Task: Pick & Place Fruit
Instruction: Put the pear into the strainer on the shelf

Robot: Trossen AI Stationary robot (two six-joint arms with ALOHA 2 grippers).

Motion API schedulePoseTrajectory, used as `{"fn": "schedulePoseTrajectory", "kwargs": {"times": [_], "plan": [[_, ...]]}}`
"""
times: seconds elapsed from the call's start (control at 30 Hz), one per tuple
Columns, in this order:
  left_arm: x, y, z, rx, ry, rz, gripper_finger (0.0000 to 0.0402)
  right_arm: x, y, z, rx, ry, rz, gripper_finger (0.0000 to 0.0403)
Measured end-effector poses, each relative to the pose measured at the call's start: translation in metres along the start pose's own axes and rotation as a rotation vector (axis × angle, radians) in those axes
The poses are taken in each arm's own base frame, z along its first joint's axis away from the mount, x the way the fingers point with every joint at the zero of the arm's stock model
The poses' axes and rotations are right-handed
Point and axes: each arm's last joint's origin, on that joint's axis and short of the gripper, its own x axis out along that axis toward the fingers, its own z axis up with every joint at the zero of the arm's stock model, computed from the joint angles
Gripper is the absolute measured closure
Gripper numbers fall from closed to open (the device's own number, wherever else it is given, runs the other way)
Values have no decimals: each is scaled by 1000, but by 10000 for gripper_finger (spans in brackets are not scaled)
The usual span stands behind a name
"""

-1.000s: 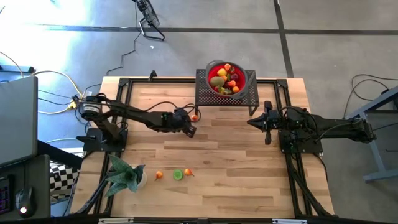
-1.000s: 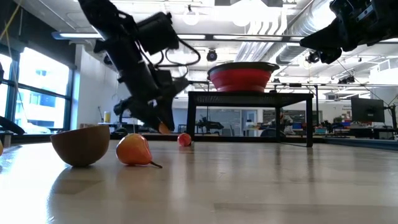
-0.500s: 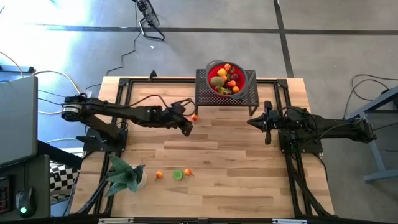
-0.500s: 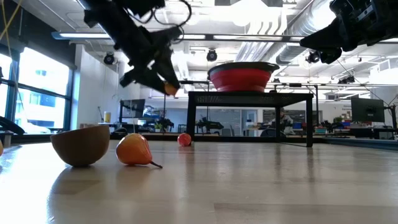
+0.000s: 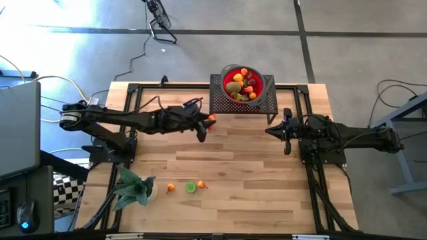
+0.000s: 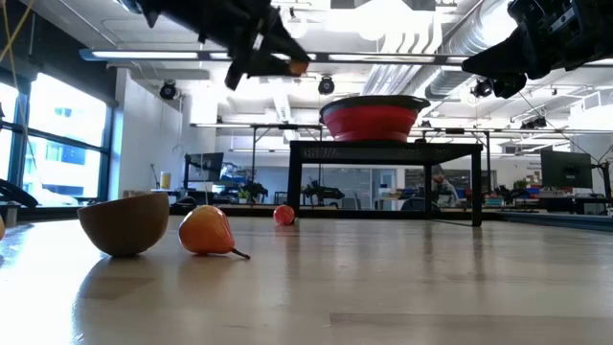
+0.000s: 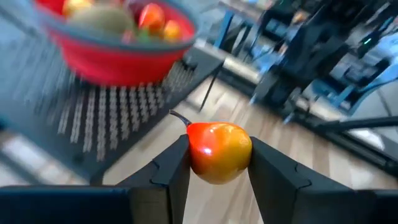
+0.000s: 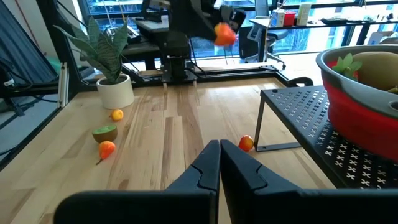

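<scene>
- Red-and-yellow glossy plastic: the held fruit is a small toy pear [image 7: 219, 151], pinched between the two dark fingers [image 7: 168, 177] of the left gripper [image 5: 204, 124], raised well off the wooden table [image 5: 253, 187], just left of the black mesh stand [image 5: 223, 101] with the red bowl [image 5: 261, 93].
- It looks light, hard and smooth, so likely slippery; the pads press its widest part from both sides, a sound hold as long as the squeeze stays steady.
- Its long axis runs from the round bottom to the thin dark stem, which points up and away from the wrist, toward the bowl; the axis lies tilted, roughly along the fingers rather than across them.
- The right gripper [image 8: 219, 163] waits on the right side of the table, jaws pressed together and empty.
- Three more fruits [image 5: 186, 187] lie near the front left by the potted plant [image 5: 133, 187]; a small red one [image 8: 245, 143] sits by the stand's leg.
</scene>
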Motion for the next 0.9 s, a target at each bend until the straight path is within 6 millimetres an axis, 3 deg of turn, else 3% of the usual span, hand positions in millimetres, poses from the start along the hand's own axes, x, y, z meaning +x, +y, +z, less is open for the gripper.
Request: {"fn": "schedulePoseTrajectory", "kwargs": {"times": [0.37, 0.53, 0.9], "plan": [[-1, -6, 15, 63, -152, -56, 262, 0, 0, 0, 0, 0, 0, 398], [2, 2, 29, 55, -176, -53, 262, 0, 0, 0, -4, 0, 0, 398], [41, 16, 71, 138, -143, -41, 262, 0, 0, 0, -4, 0, 0, 398]]}}
